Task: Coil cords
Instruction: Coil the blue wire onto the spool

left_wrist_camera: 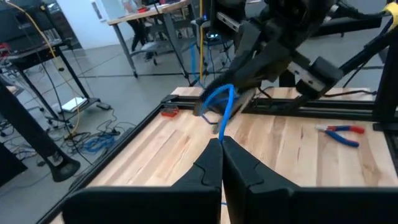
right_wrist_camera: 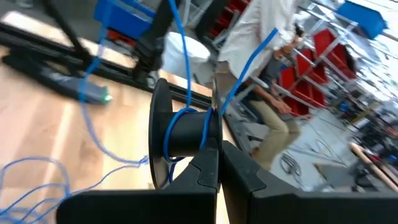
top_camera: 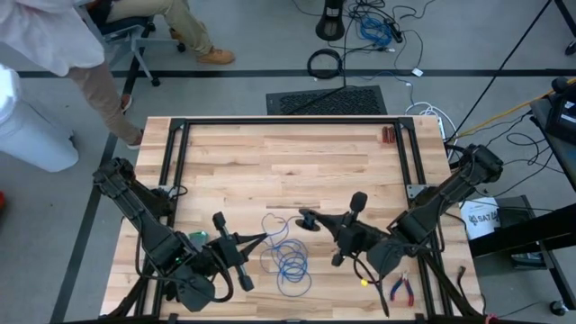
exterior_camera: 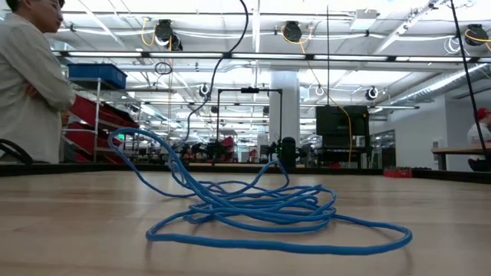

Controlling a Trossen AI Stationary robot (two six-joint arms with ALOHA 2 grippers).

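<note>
**Blue cord in a loose pile, left hand pinching it**

Blue cord (exterior_camera: 253,215) lies in loose loops on the wooden surface (top_camera: 288,162). From the pile, one strand goes up to the left hand (top_camera: 241,241) just beside it. That hand's fingers (left_wrist_camera: 208,168) are pressed together on the cord. On the pile's other side, the right hand (top_camera: 310,219) pinches a black spool (right_wrist_camera: 186,134) with cord wrapped around it. Red-handled pliers (top_camera: 401,288) lie well apart from the pile, past the right hand.

Overhead looks straight down; low camera level, near cords (exterior_camera: 261,211); wrists probably closest.
</note>
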